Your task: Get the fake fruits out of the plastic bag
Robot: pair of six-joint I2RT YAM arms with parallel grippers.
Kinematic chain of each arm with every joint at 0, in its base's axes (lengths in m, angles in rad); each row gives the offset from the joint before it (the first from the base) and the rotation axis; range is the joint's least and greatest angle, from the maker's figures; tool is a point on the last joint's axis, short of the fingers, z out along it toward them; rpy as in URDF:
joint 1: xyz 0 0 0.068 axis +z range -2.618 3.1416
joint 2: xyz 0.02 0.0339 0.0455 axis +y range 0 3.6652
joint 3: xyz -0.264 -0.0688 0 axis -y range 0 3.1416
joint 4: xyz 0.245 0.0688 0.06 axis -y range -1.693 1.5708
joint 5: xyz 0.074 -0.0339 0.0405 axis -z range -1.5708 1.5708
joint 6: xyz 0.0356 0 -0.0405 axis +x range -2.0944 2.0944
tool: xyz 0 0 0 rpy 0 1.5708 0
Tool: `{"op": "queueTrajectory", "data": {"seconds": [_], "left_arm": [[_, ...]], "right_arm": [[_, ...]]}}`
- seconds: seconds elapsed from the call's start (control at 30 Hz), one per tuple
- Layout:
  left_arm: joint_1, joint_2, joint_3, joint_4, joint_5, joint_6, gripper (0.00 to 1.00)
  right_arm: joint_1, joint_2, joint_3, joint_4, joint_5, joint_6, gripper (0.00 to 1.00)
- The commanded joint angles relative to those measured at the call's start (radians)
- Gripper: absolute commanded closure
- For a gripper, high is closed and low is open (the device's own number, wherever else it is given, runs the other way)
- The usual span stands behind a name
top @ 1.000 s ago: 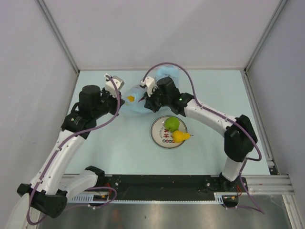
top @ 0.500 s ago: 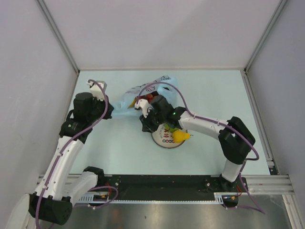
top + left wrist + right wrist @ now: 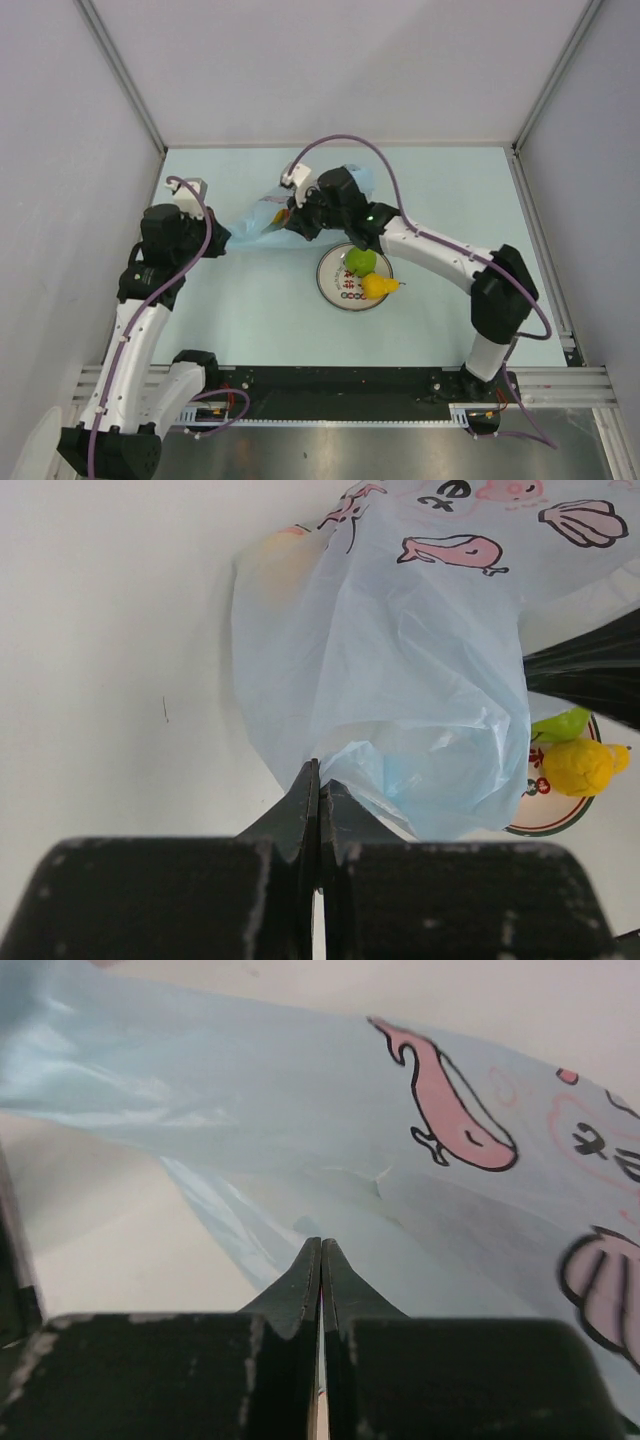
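Pinching the plastic bag (image 3: 400, 680) is left hand (image 3: 318, 780).

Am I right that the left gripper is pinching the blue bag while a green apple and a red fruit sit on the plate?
Not quite: the top view shows a yellow fruit, not a red one, beside the green apple on the plate. The left gripper does pinch the blue bag.

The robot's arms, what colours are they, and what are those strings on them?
Both the left arm and the right arm have white tube-shaped pieces joined by chunky black joints. The strings are purple cables looping along each arm. The left gripper and right gripper have black fingers that narrow to thin points.
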State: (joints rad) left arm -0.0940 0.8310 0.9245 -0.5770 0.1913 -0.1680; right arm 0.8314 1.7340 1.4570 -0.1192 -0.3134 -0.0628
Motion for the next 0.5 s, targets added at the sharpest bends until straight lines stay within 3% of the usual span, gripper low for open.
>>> {"op": "queueTrajectory", "data": {"seconds": [0.0,0.13,0.3,0.4,0.47], "left_arm": [[0.022,0.006,0.094,0.031,0.002,0.002,1.00],[0.025,0.025,0.241,0.014,-0.101,0.082,1.00],[0.028,-0.001,0.425,-0.010,-0.246,0.166,1.00],[0.028,-0.032,0.442,-0.064,-0.234,0.235,1.00],[0.030,-0.065,0.418,-0.139,-0.216,0.240,0.99]], "right_arm": [[0.040,0.142,0.031,0.018,0.271,-0.150,1.00],[0.002,0.261,0.159,0.102,0.382,-0.173,1.00],[-0.005,0.322,0.370,0.076,0.354,-0.206,1.00],[0.034,0.290,0.326,0.033,0.282,-0.203,1.00],[0.072,0.257,0.173,0.024,0.257,-0.198,1.00]]}}
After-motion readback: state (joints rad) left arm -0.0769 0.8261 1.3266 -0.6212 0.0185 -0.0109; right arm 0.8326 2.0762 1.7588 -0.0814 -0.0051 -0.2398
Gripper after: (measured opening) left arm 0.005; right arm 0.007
